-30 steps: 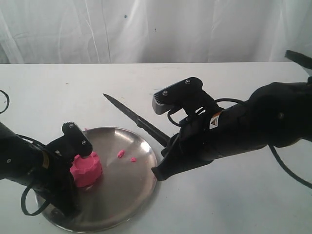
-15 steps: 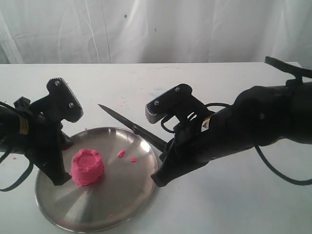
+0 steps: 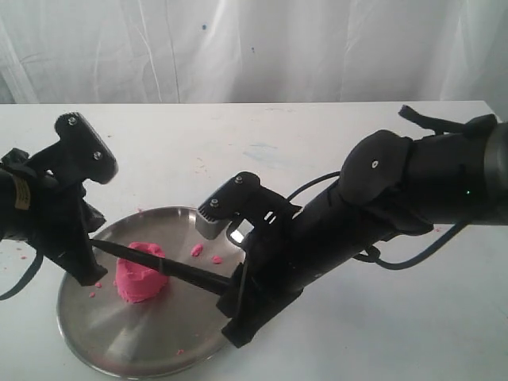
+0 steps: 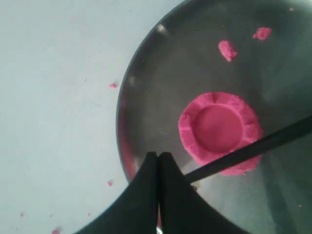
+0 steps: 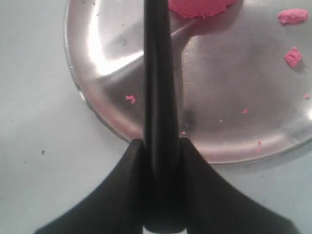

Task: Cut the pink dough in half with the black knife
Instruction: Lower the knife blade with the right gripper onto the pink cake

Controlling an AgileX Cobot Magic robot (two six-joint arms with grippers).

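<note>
The right gripper [image 5: 161, 146] clamps the knife [image 3: 159, 266], its blade lying off-centre across the dough's [image 3: 140, 272] near edge. The left gripper [image 4: 159, 163] is pinched closed, empty, left of it. Pressing here would likely cut uneven pieces or slide the unbraced dough across the plate [image 3: 198, 333].

The plate [image 3: 151, 341] is looking like shiny, smooth metal w/ bright glare. The pink dough [image 3: 140, 272] is looking soft & matt; the black knife [image 3: 159, 264] is looking dull black.

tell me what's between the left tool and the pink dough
The knife's blade and bare steel plate. In the left wrist view the left tool hovers shut just off the pink dough; the black knife crosses the dough's near edge.
</note>
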